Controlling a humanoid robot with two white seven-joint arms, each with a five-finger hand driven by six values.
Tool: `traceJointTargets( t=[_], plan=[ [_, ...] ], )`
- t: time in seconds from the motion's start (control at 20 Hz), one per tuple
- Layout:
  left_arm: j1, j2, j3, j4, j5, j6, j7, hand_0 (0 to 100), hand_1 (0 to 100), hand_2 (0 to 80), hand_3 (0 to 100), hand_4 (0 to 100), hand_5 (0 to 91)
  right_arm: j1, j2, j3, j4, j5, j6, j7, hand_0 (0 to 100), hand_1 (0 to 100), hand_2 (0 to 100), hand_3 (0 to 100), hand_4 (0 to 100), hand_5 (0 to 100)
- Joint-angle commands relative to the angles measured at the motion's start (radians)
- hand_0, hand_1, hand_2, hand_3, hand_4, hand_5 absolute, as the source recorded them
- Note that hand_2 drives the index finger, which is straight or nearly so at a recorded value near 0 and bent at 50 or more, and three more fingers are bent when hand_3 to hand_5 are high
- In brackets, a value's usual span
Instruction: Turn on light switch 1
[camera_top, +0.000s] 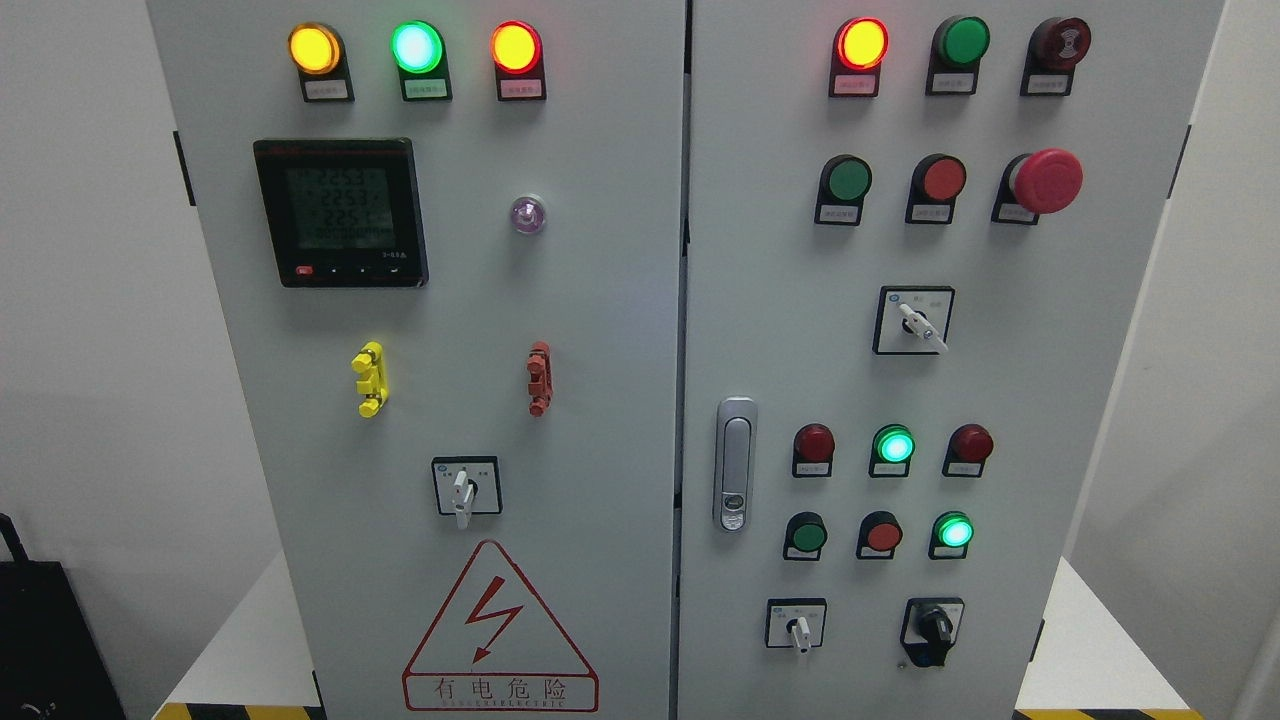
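A grey electrical cabinet with two doors fills the head view, left door (600, 300) and right door (780, 250). On the right door sit rows of lamps and buttons. A lit red lamp (861, 43) is at the top. A green button (848, 180), a red button (942, 179) and a red mushroom stop (1046, 181) follow below. Lower down a green lamp (894, 446) and another green lamp (955, 531) glow. Rotary switches show at mid right (915, 322), bottom (797, 627) and bottom right (934, 626). No robot hand or arm is visible.
The left door carries lit yellow (314, 48), green (416, 46) and red (516, 46) lamps, a digital meter (340, 212), a selector switch (463, 488) and a red warning triangle (497, 625). A metal door handle (735, 463) sits on the right door's left edge. White walls flank the cabinet.
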Motion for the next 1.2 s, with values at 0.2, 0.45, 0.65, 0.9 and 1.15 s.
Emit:
traceJointTargets(
  t=[0.2, 0.45, 0.65, 0.9, 1.15],
  plan=[
    [0.012, 0.022, 0.062, -0.465, -0.006, -0.011, 0.003, 36, 5, 0.0, 21, 25, 0.0, 0.000, 0.000, 0.000, 0.000, 0.000, 0.000, 0.000, 0, 0, 0, 0, 0, 0],
    [0.012, 0.022, 0.056, -0.610, -0.006, -0.020, 0.003, 38, 6, 2.0, 30, 34, 0.0, 0.000, 0.000, -0.001, 0.000, 0.000, 0.000, 0.000, 0, 0, 0, 0, 0, 0],
    [0.012, 0.022, 0.050, -0.657, -0.006, -0.071, 0.021, 39, 7, 5.5, 34, 40, 4.9, 0.000, 0.000, -0.001, 0.000, 0.000, 0.000, 0.000, 0, 0, 0, 0, 0, 0],
    [0.010, 0.017, 0.050, -0.721, -0.005, -0.075, 0.021, 39, 8, 8.0, 37, 48, 10.3, 0.000, -0.001, 0.000, 0.000, 0.000, 0.000, 0.000, 0, 0, 0, 0, 0, 0],
    [0.002, 0.013, 0.053, -0.799, -0.005, -0.075, 0.021, 37, 9, 10.6, 40, 53, 15.1, 0.000, 0.000, 0.000, 0.000, 0.000, 0.000, 0.000, 0, 0, 0, 0, 0, 0]
  ],
)
